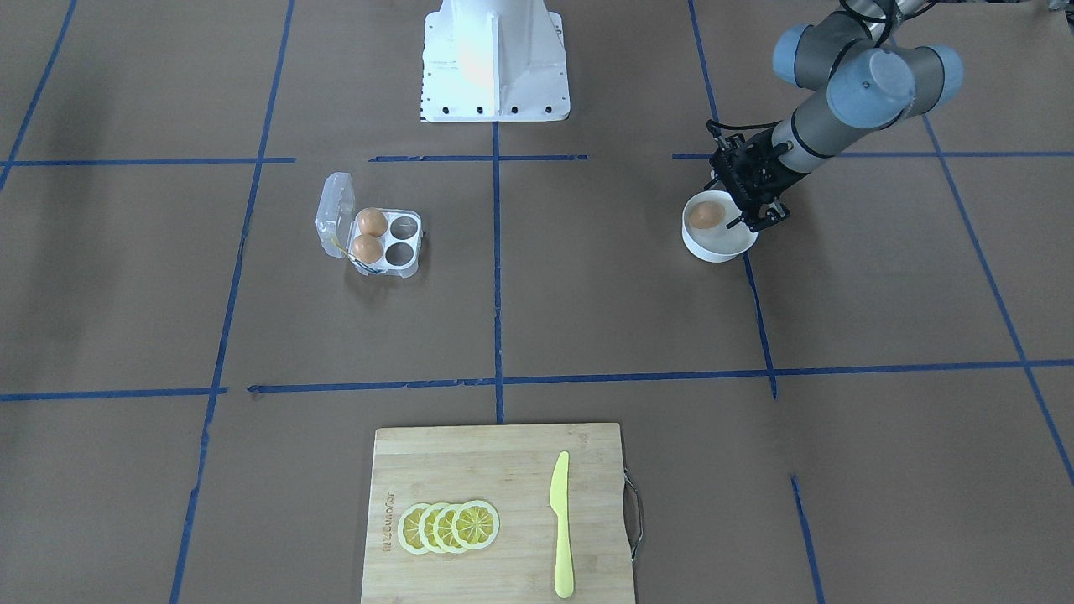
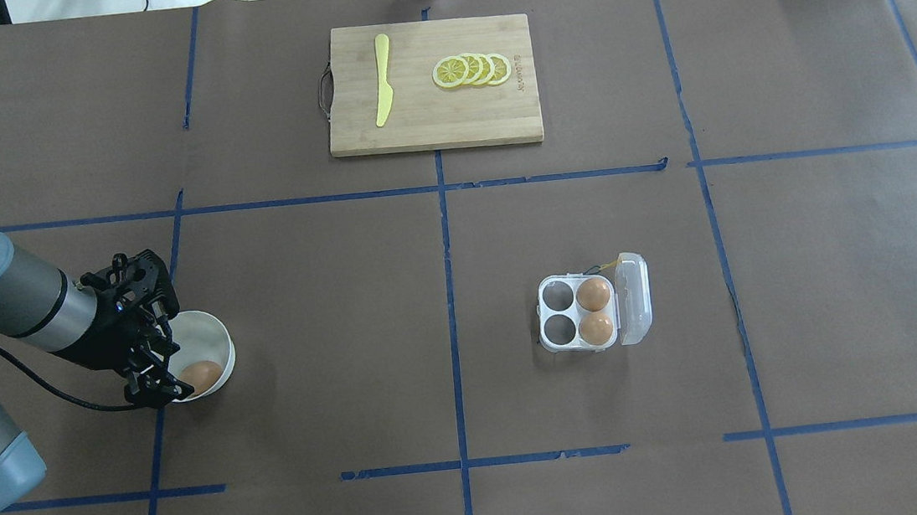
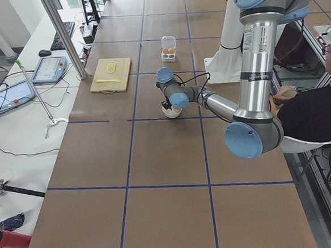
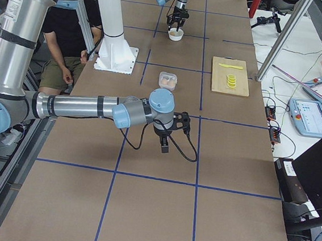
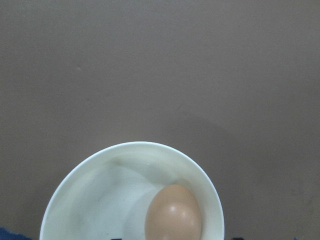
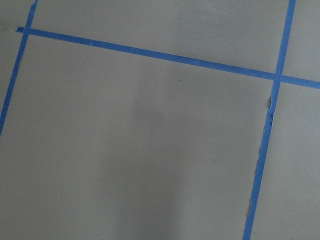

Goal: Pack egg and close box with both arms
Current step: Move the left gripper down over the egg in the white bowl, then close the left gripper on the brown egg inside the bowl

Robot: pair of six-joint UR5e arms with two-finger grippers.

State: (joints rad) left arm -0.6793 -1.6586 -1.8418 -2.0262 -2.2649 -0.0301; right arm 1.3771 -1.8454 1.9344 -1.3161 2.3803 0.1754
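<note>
Right now the left gripper point(image 2: 163, 353) is hovering at the 9 o'clock rim of the white bowl point(image 2: 213, 327) in the overhead view, with its fingers apart and holding nothing. The egg point(image 2: 201, 376) is lying inside that bowl, toward its 6 o'clock side. The box point(image 2: 577, 313) is sitting well apart, at 3 o'clock from the bowl. Its lid point(image 2: 633, 298) is standing open, and two other eggs point(image 2: 593, 295) are filling the cups nearest the lid. The right gripper point(image 4: 164, 143) is hanging above the table point(image 2: 345, 302); its fingers are apart.
</note>
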